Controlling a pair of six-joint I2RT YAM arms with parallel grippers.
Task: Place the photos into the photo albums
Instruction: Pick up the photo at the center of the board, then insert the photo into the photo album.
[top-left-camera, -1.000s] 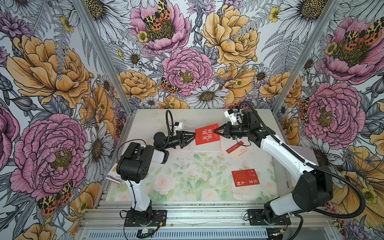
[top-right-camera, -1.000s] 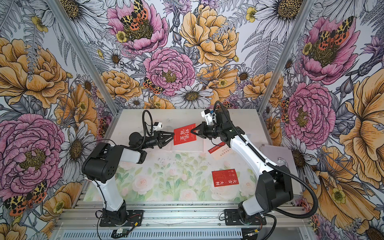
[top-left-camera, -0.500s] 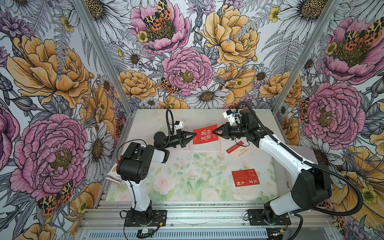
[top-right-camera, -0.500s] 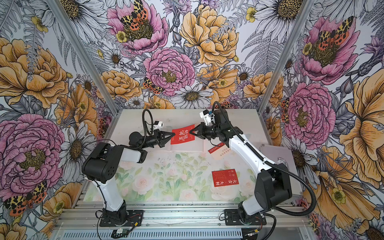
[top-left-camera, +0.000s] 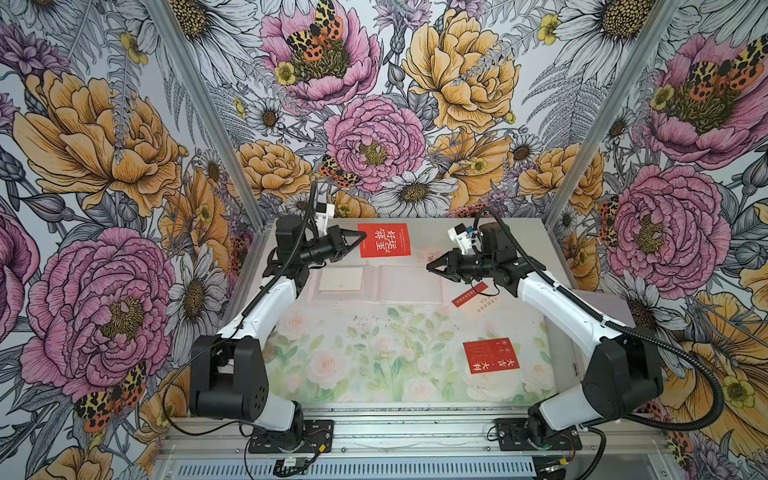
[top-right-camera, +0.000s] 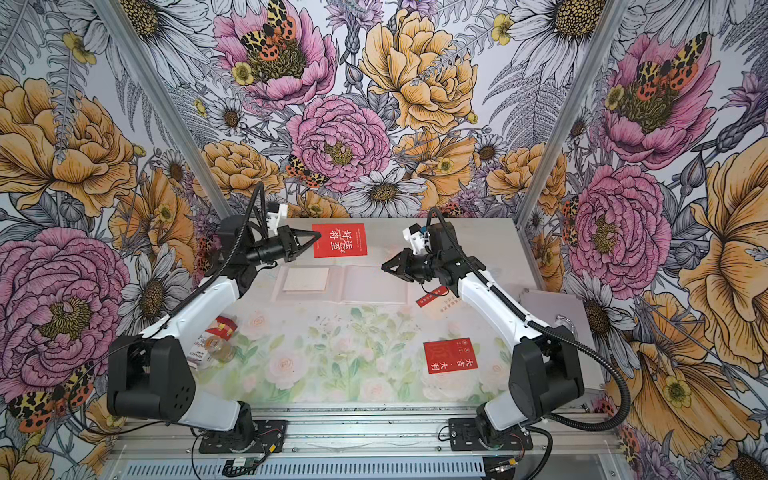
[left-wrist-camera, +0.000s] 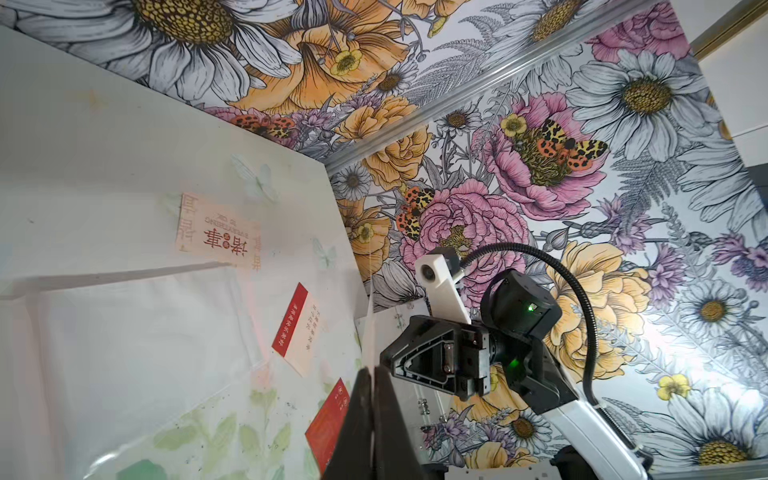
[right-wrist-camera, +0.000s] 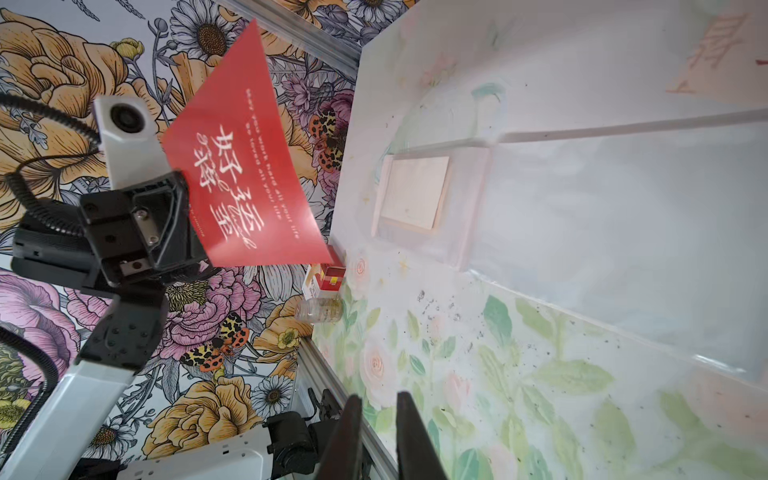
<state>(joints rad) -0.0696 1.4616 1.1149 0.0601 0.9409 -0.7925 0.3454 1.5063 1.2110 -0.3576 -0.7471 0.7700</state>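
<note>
In both top views a red photo (top-left-camera: 384, 240) (top-right-camera: 340, 240) with white Chinese characters hangs in the air over the back of the table. My left gripper (top-left-camera: 363, 236) (top-right-camera: 319, 236) is shut on its left edge; in the left wrist view the left gripper (left-wrist-camera: 374, 370) pinches it edge-on. My right gripper (top-left-camera: 429, 268) (right-wrist-camera: 376, 415) stands a little to the right, slightly open and empty. Below lies the open photo album (top-left-camera: 409, 284) (right-wrist-camera: 582, 208), a cream photo (top-left-camera: 340, 279) in its left page. Other photos lie loose: a red one (top-left-camera: 490, 355) at front right, a red-and-cream one (top-left-camera: 469, 294) under the right arm.
A cream card (left-wrist-camera: 218, 235) with red characters lies behind the album. A red-and-white box (top-right-camera: 220, 328) and a small clear bottle (top-right-camera: 218, 347) sit at the table's left edge by the left arm. A silver case (top-right-camera: 552, 307) lies off the right side.
My left gripper shut on the red photo's left edge. My right gripper opened, let go of its right edge and stayed about where it was. The photo moved slightly toward the back.
</note>
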